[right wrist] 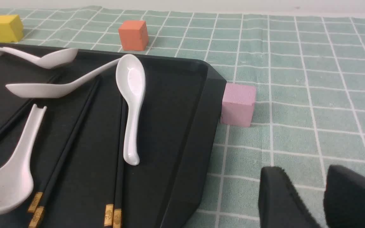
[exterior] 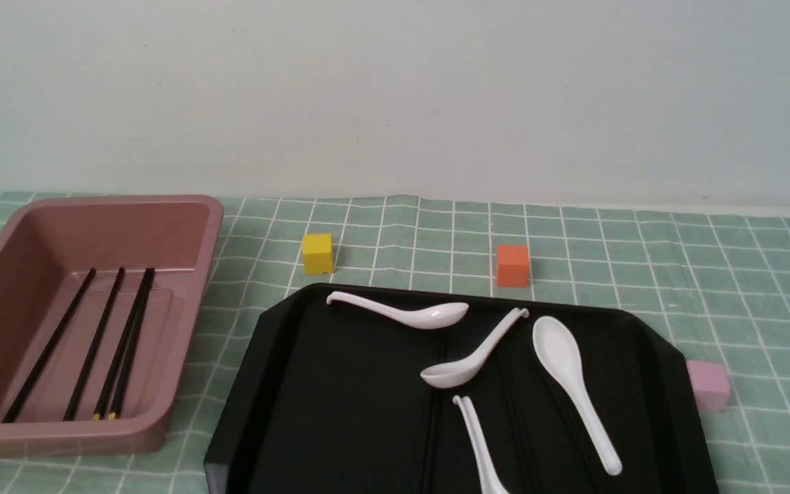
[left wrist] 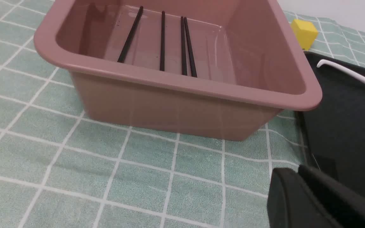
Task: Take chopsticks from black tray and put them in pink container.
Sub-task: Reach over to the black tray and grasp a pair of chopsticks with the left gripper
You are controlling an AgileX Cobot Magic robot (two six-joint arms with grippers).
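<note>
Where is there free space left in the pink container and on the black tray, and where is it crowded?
Pink container: a bare strip of floor between the four chopsticks and the wall facing the black tray. The tray's left half is mostly bare. Its right half is crowded: white spoons and the remaining tray chopsticks lie interleaved.

Left jaws together, right jaws apart.

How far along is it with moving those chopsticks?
About halfway. Done: four chopsticks already lie in the pink container. In hand: nothing, since both arms' jaws are empty. Left: at least five more chopsticks lie on the black tray among the white spoons, as the right wrist view shows.
</note>
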